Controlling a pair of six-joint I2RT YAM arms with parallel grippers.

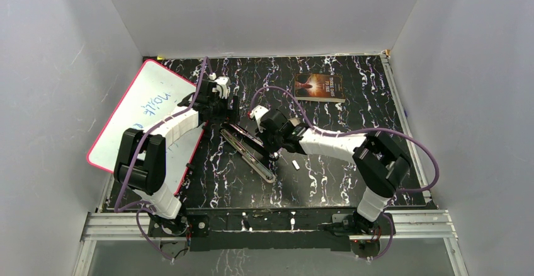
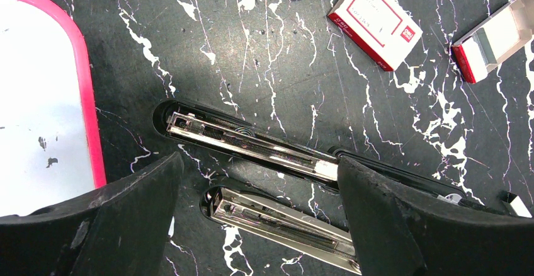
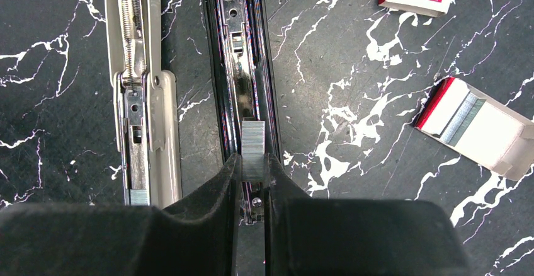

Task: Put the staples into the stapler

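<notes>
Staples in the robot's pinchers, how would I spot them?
On the black marbled table lies an open black stapler, and the right gripper sits over its metal channel. The staples are the short grey ridged strip pinched between its fingers; the other staples sit in an open box nearby.

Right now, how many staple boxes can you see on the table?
2. A closed red-and-white box lies beyond the stapler. An open box with staples inside lies beside it, not touching. Others may be hidden.

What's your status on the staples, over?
Left claw open, hovering. Right claw shut on staples, lined up over open stapler. No obstruction seen.
</notes>
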